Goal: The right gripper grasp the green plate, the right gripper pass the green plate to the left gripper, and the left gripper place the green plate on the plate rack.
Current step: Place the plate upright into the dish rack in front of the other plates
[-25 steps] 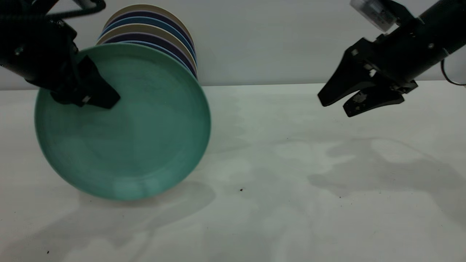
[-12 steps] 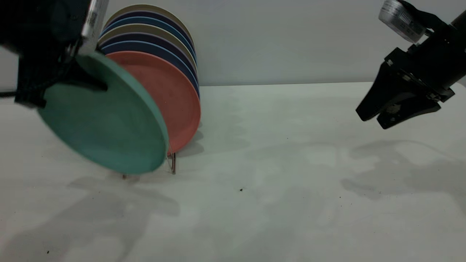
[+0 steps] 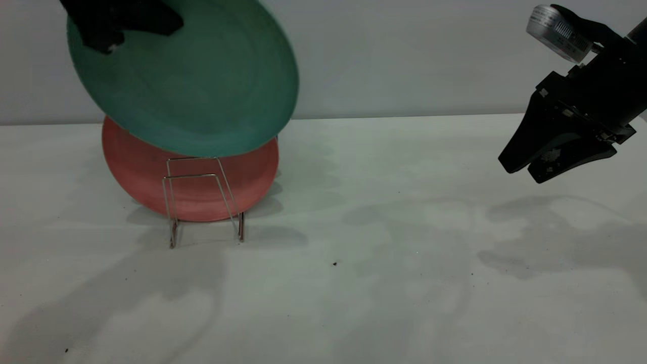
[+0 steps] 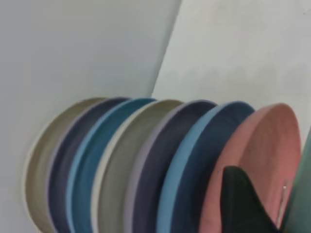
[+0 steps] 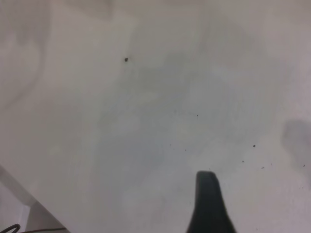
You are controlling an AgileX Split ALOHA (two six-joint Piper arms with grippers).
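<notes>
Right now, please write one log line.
left gripper: holds green plate above plate rack | right gripper: empty, aside

A pale, matte worktop [image 3: 384,303] fills the lower part of the exterior view and meets a plain grey-white wall [image 3: 404,55] along a straight horizontal edge. Soft, broad shadows and a few dark specks [image 3: 334,263] lie across its surface.

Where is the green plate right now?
In the exterior view, the green plate hangs upper left, held by the left tool above the pink plate.
</notes>
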